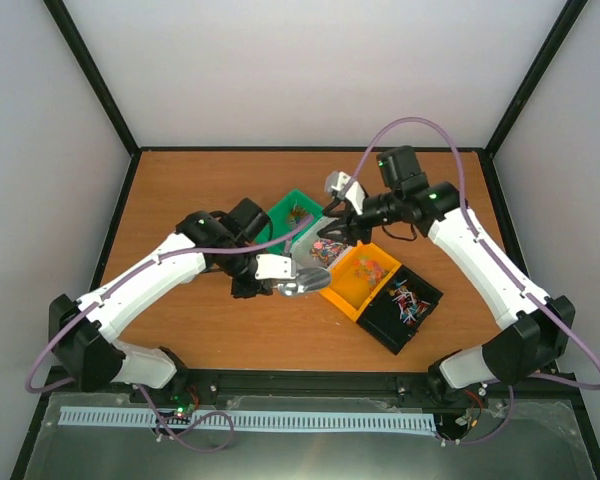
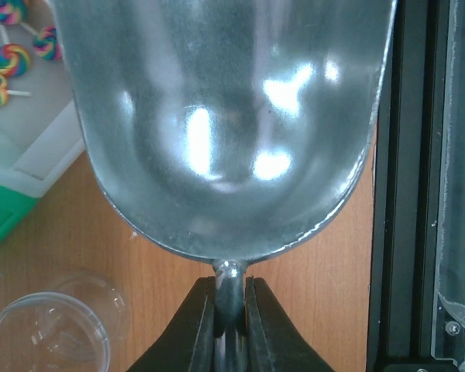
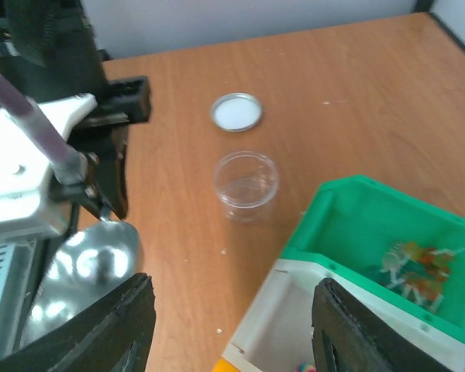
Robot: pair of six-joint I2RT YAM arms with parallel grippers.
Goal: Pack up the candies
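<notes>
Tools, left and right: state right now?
Left tool: closed on the handle of the metal scoop.
Right tool: open, nothing between its fingers.

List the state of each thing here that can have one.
Scoop: empty, gripped by its handle.
Left claw: shut on the scoop.
Right claw: open, holding nothing.
Jar: upright, uncovered, looks empty.
Lid: lying flat, apart from the jar.
Green bin: holds a few candies.
Orange bin: holds candies.
Black bin: holds candies.
</notes>
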